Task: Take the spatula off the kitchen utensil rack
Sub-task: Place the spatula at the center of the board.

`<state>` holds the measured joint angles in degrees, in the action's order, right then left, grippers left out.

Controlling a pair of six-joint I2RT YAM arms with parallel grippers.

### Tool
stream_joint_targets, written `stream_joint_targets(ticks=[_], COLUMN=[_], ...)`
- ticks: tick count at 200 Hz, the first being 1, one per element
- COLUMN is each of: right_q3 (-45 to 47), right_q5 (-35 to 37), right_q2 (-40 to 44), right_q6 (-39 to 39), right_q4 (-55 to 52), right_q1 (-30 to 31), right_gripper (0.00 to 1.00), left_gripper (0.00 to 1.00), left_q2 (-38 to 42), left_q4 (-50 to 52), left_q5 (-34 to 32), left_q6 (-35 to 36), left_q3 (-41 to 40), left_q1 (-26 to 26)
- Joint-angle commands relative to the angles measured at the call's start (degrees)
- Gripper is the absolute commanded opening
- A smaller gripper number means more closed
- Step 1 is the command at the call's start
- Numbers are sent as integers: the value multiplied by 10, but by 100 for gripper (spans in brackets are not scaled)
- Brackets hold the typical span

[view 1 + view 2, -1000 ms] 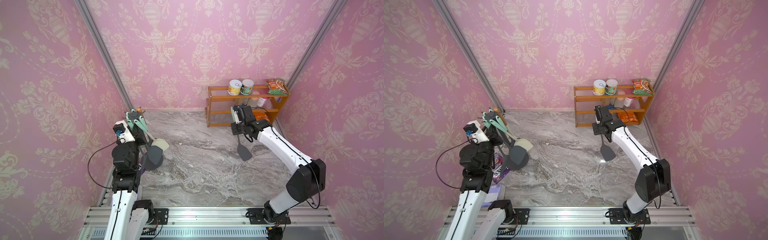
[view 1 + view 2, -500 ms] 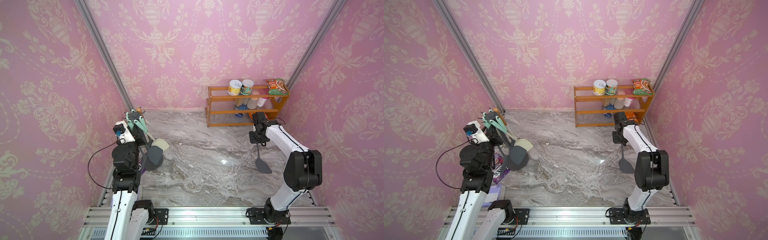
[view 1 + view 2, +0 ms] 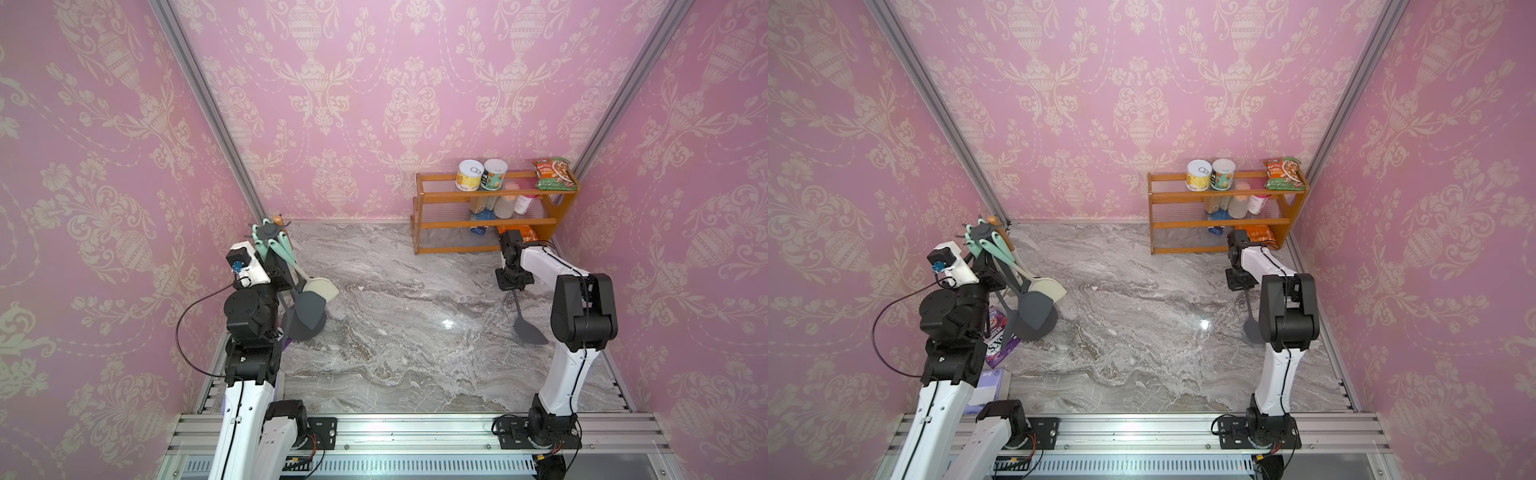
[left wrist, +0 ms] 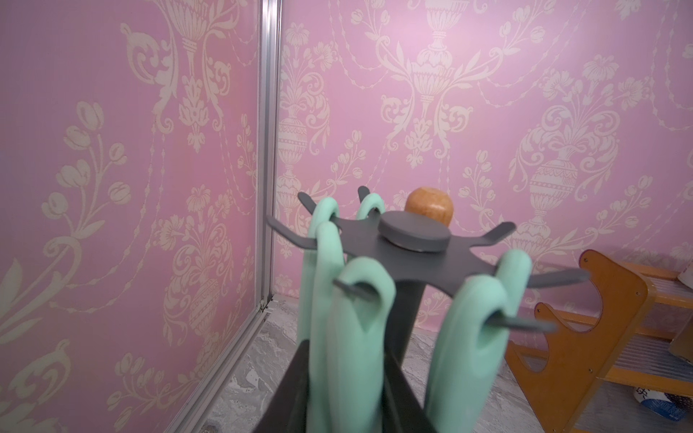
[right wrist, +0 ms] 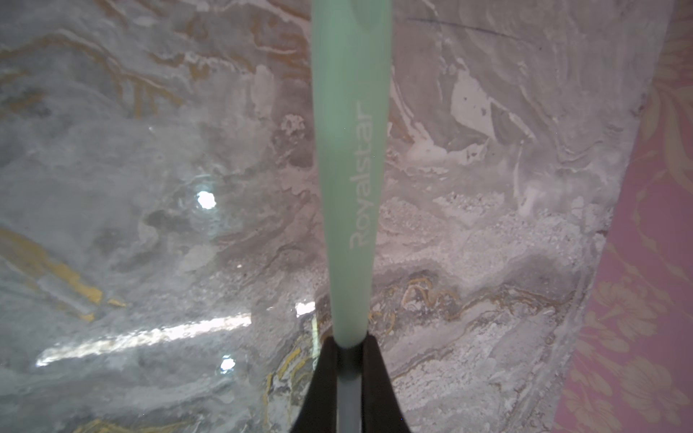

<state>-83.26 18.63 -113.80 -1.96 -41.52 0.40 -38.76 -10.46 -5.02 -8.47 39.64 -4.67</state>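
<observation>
Your right pincer (image 5: pixel 348 350) is clamped tight on the spatula (image 5: pixel 348 168) at the base of its mint handle | blade (image 3: pixel 528 331) hangs below the pincer, low over the surface (image 3: pixel 415 353) | your left pincer (image 4: pixel 343 354) flanks a mint-handled utensil (image 4: pixel 352 307) on the kitchen utensil rack (image 4: pixel 408 258), and you cannot tell whether it grips | spatula is well apart from the rack

Orange shelf (image 3: pixel 449 225) at back wall, two cans (image 3: pixel 470 175), snack bag (image 3: pixel 552 173) on top

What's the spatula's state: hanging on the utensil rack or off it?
Off. The right end effector is shut on the spatula, holding it well away from the kitchen utensil rack.
</observation>
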Motion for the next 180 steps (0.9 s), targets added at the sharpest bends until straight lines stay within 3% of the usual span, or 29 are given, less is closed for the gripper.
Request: stream_joint_targets(ticks=[1,48,65,95,133,159,180], right_q3=[-16,-7,-1,4,-4,48,106], right_q5=[31,30,25,2,-12,-29,-67], right_q2=[-17,-30,-26,-21,-29,48,139], right_q6=[-16,-9,-2,13,29,40,32], right_q4=[23,60,73,80,67,99,148], right_q1=[-3,-4,-4,-4,-4,13,78], right_gripper=[0,0,12,22,24,25,28], left_gripper=[23,24,25,25,25,27,30], left_q2=[4,-9,-14,-17,-28,-30,-30], left_q4=[20,31,37,43,49,50,52], left_q5=[3,19,27,31,42,47,53], left_q6=[-3,-1,-1,0,0,-1,-2], left_q3=[13,19,39,45,53,54,54], left_q1=[-2,-2,-2,-2,-2,-2,-2])
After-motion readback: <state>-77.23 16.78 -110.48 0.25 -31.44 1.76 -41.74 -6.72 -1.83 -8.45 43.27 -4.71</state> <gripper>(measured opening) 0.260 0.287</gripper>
